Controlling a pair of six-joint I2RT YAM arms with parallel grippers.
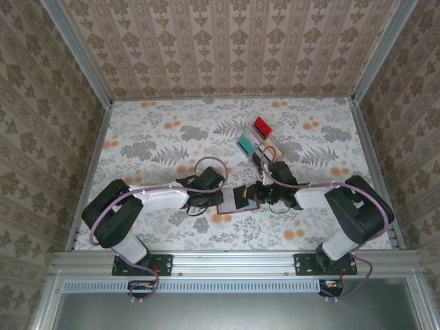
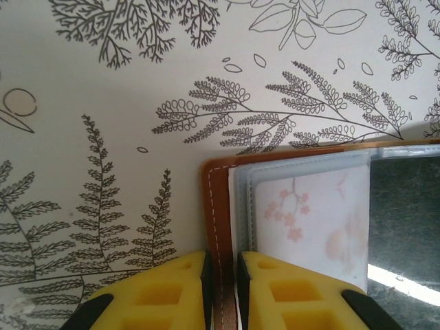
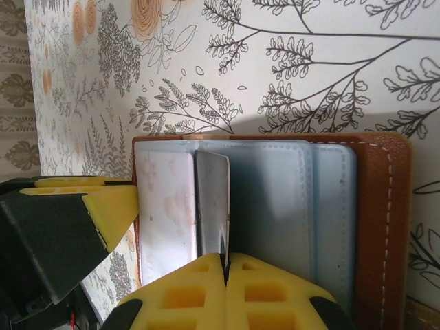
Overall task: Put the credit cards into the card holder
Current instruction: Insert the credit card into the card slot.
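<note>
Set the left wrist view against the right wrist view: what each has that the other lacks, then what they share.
Left wrist: the card holder with its stitched brown edge caught between the left gripper fingers.
Right wrist: the right gripper shut on a dark card, beside the blue pockets.
Both: the open card holder, the pale card in its clear sleeve, the floral table cover.
</note>
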